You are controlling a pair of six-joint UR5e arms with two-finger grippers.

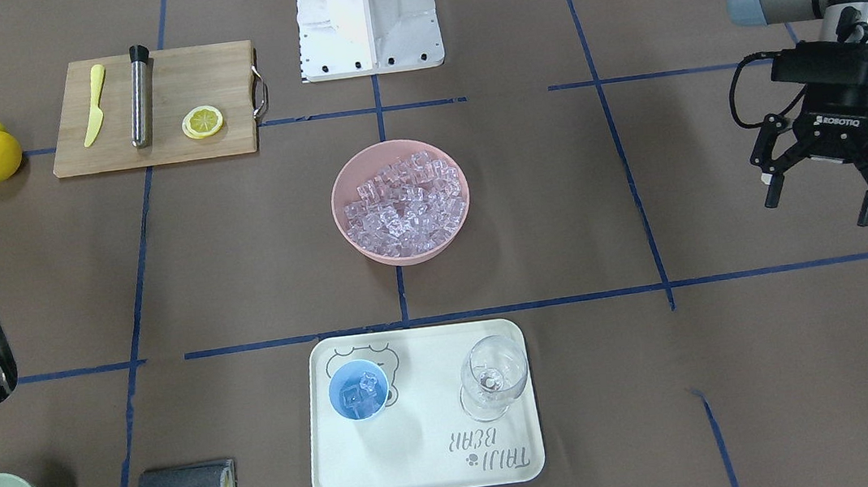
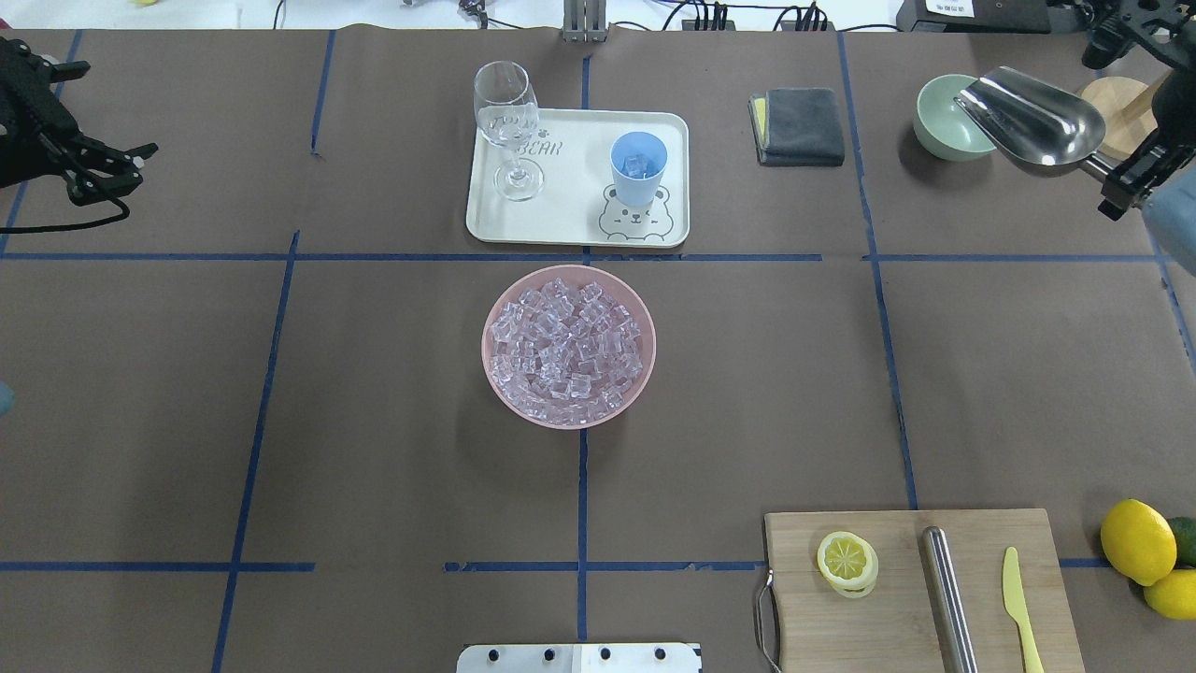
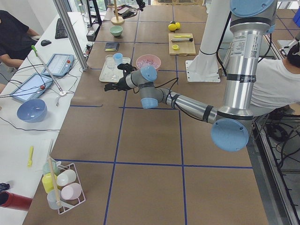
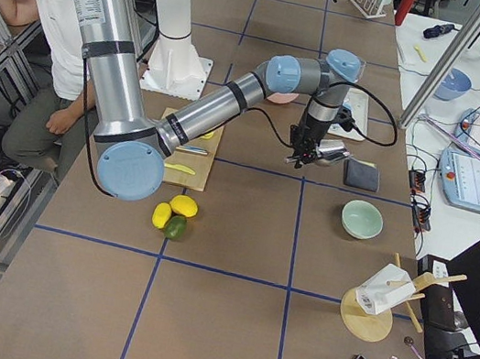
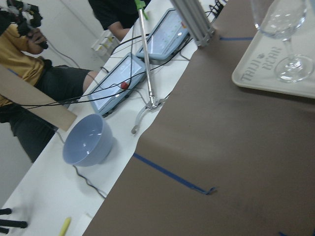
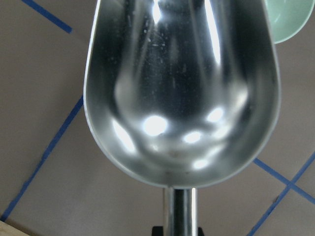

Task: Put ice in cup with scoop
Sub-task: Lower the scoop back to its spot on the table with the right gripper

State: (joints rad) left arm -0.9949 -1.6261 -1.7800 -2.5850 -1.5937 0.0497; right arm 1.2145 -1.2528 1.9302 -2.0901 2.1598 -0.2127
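Observation:
The ice (image 1: 405, 204) is a heap of clear cubes in a pink bowl (image 1: 351, 232) at mid-table; it also shows in the overhead view (image 2: 568, 346). The light-blue cup (image 1: 358, 391) stands on a white tray (image 1: 426, 465) and holds a few cubes (image 2: 637, 166). My right gripper (image 2: 1124, 179) is shut on the handle of the silver scoop (image 2: 1032, 121). It holds the scoop in the air near the green bowl, far right of the cup. The scoop's trough (image 6: 182, 88) is empty. My left gripper (image 1: 828, 190) is open and empty, raised at the table's left side.
A clear wine glass (image 1: 492, 376) stands on the tray beside the cup. A pale green bowl (image 2: 944, 131) and a grey cloth (image 2: 797, 126) lie near the scoop. A cutting board (image 2: 916, 598) carries a lemon slice, a steel cylinder and a yellow knife; lemons (image 2: 1137, 542) lie beside it.

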